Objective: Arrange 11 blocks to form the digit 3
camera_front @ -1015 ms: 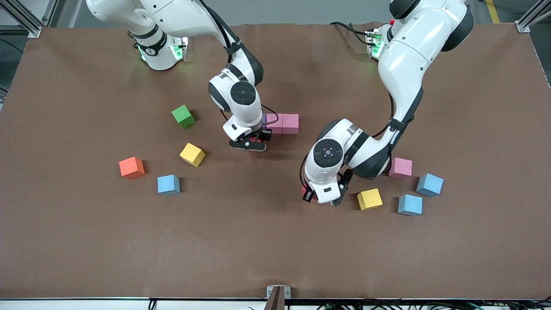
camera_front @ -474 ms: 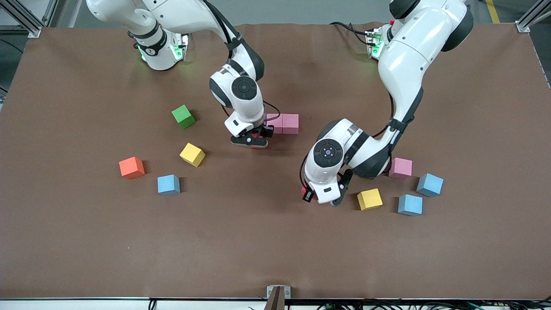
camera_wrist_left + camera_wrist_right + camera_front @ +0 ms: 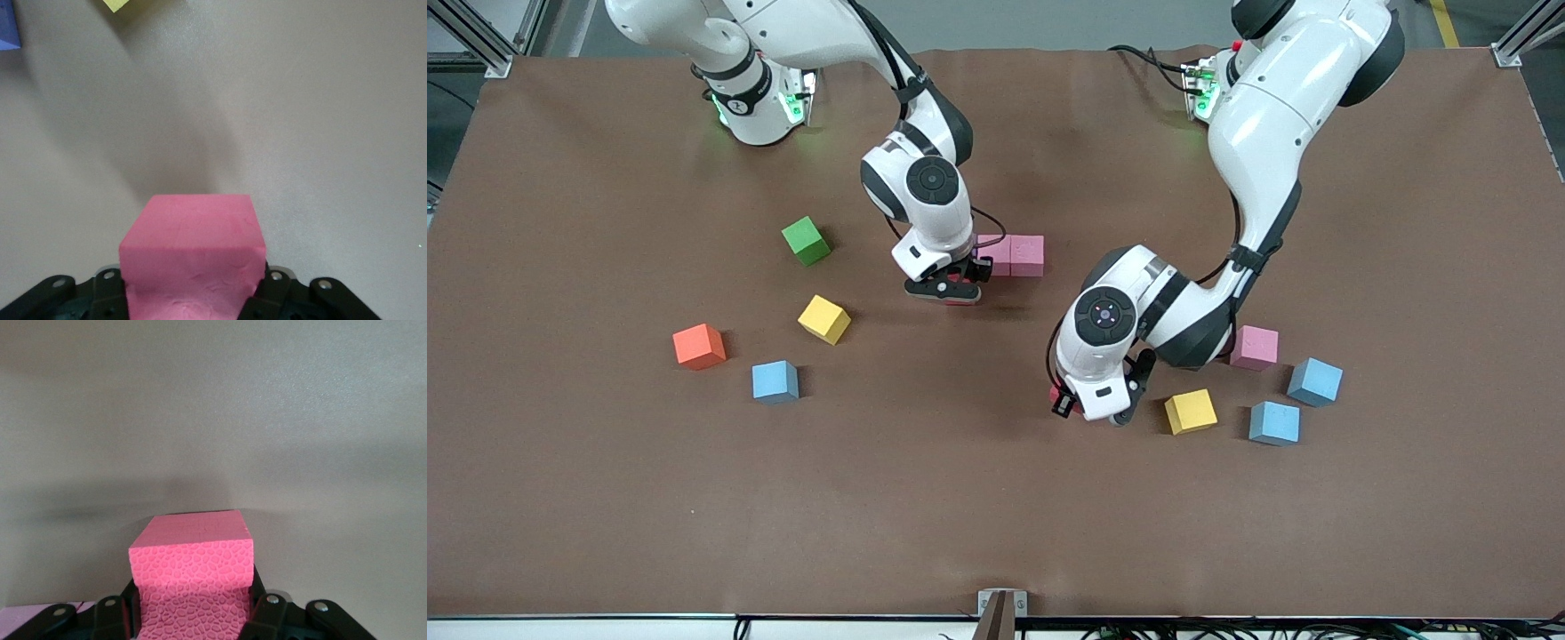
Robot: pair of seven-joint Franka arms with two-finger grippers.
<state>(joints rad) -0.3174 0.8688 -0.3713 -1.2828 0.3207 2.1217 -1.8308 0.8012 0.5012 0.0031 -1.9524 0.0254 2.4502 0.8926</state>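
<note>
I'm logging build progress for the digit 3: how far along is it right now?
Early. Done: a short row, a purple block mostly hidden by the right arm beside two pink blocks. In hand: the right end effector and the left end effector each grip a red block. Left: the yellow, blue, orange and pink blocks lie scattered; the green cube stays unused.

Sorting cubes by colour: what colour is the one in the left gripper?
Red cube, reading pinkish-red; clearest in the left wrist view.

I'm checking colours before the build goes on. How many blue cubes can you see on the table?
3. One blue cube lies beside the orange cube toward the right arm's end; two more lie together toward the left arm's end. An arm could hide others.
</note>
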